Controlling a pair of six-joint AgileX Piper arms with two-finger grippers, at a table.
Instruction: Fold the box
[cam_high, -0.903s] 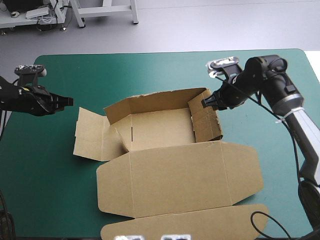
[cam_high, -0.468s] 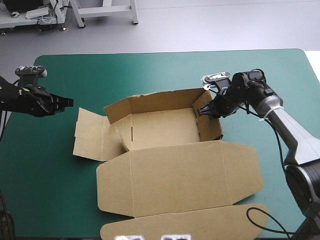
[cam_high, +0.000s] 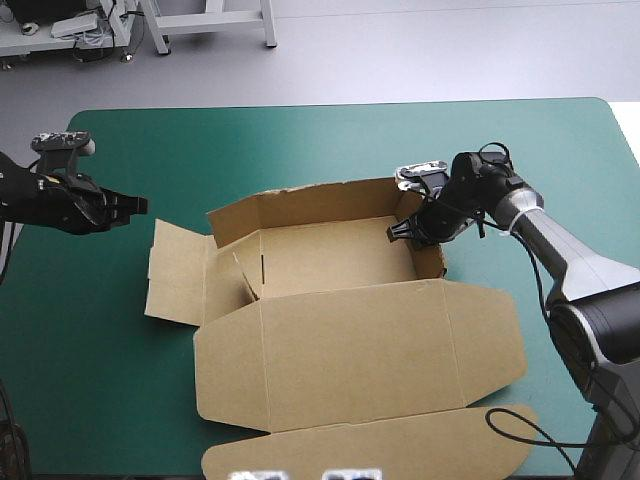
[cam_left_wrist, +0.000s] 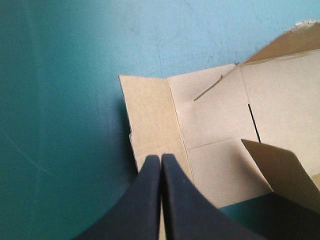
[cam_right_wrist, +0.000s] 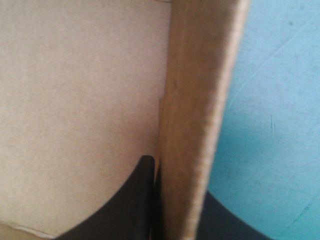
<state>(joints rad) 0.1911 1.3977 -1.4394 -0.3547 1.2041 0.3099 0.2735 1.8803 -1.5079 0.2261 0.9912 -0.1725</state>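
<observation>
Nearest, at the bottom centre of the frame: rounded tuck flap (cam_high: 370, 450) of the brown box (cam_high: 320, 260), smooth matte board with clean-cut edges. Lay flat, joined by a crease to the broad lid (cam_high: 350, 345) with its angled corners. Sat mid-frame on the teal-green tabletop (cam_high: 300, 140) as an open tray, lid spread toward the near edge. Side flaps (cam_high: 180, 265) spread flat at centre left.

Right of centre: right pincer (cam_high: 402, 232), black fingers all but closed, clamped on the rim of the box's upright right wall (cam_high: 430, 262), one finger inside the tray and one outside. At centre left, clear of the box: left pincer (cam_high: 137, 204), fingers pressed together into one point, holding nothing, over bare cover with the flat side flaps ahead of it.

Farther back: back wall (cam_high: 310, 200), upright, top edge slightly ragged. Beyond it and along both sides, broad strips of bare teal-green cover; least free room along the bottom of the frame.
</observation>
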